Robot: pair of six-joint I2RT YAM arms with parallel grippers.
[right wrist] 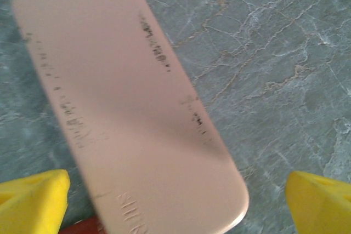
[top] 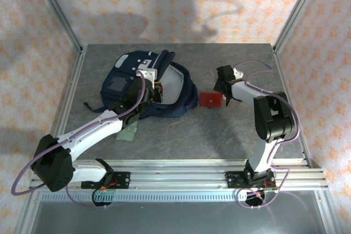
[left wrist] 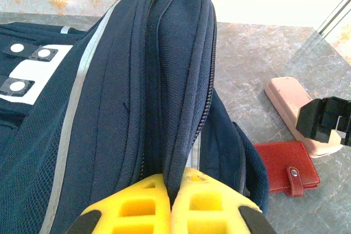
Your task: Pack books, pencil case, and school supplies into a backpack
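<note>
Yellow fingertips [right wrist: 33,201] of the open right gripper [right wrist: 175,204] flank the pencil case [right wrist: 126,97], its long axis crossing their gap; the left gripper [left wrist: 173,206] pinches the backpack [left wrist: 120,80].

The backpack [left wrist: 120,108] is finished in navy blue, with a grey stripe [left wrist: 77,119] and white patches [left wrist: 33,75]. The pencil case [right wrist: 126,108] is coloured pale pink and marked with dark specks. The small square [left wrist: 282,165] is red. The table [right wrist: 285,53] is patterned as grey marble with pale veins.
</note>
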